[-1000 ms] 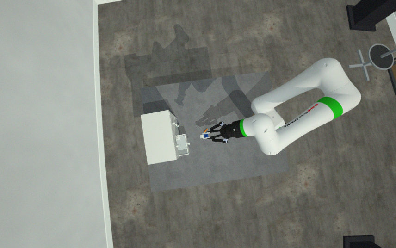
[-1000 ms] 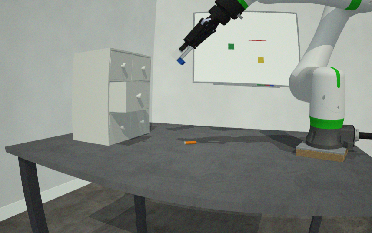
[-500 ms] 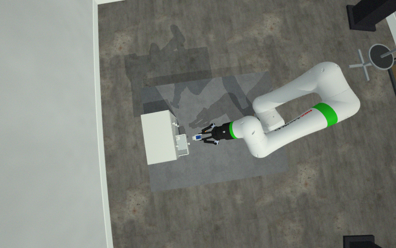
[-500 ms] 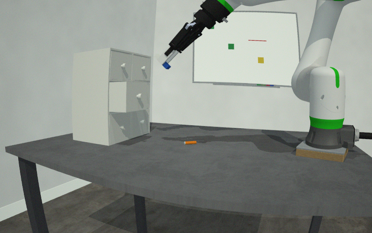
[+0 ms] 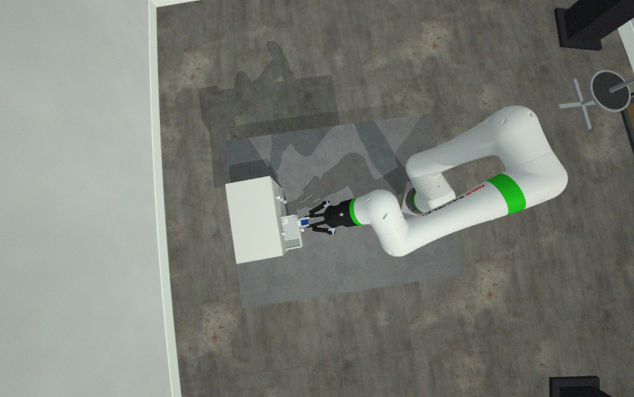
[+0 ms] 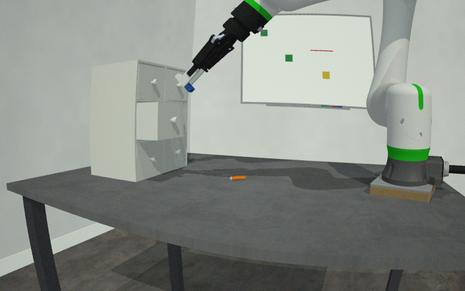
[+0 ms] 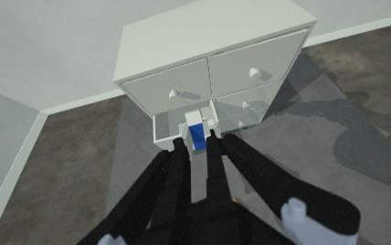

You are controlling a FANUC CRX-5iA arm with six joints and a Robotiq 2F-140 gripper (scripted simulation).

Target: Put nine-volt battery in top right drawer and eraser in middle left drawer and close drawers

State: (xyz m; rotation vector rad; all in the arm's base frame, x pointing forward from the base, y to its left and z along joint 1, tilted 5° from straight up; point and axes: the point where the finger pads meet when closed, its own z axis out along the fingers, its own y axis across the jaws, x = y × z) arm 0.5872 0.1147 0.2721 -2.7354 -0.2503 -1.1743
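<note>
The tool (image 5: 306,221) (image 6: 198,74) (image 7: 197,129) grips the eraser (image 5: 304,221) (image 6: 189,87) (image 7: 197,136) near the chest (image 5: 256,219) (image 6: 113,119) (image 7: 215,34); probably light, slightly soft, best held by its sides.

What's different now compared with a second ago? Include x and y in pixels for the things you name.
The black claw (image 5: 309,221) (image 6: 197,72) (image 7: 197,129) moved toward the white chest (image 5: 255,219) (image 6: 113,119) (image 7: 215,34), carrying the blue-and-white eraser (image 5: 304,222) (image 6: 189,87) (image 7: 197,136) along. Nothing was newly gripped or released. The chest, its pulled-out middle drawer (image 5: 292,229) (image 6: 147,120) (image 7: 166,141) and the orange cylinder (image 6: 238,178) stayed put.
</note>
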